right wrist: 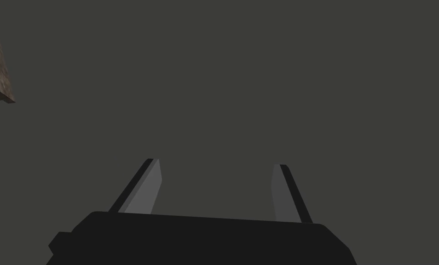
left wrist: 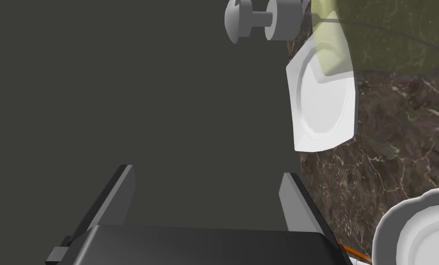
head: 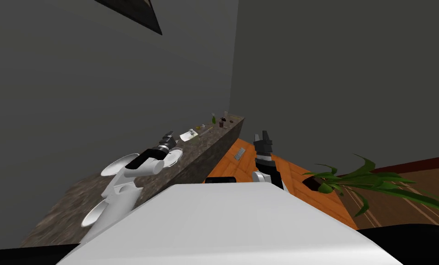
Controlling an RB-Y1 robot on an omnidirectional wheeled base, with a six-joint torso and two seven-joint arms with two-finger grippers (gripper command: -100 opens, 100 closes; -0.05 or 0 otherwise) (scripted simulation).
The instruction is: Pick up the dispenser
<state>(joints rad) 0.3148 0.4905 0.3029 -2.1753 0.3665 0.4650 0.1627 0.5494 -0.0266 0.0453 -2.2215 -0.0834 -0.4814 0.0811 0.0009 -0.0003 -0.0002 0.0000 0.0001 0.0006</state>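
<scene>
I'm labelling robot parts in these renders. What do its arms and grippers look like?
The left arm is white, rounded tubes with a black joint and grey wrist. The right arm shows dark segments and a grey joint. The left gripper and right gripper are dark boxes with two thin grey blades each.

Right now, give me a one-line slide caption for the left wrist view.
Left gripper, fingers open, faces the grey wall beside a dark veined counter bearing a white plate.

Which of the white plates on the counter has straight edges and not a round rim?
The angular plate ahead of the left gripper, by the wall; the other plate near it has a round, wavy rim.
</scene>
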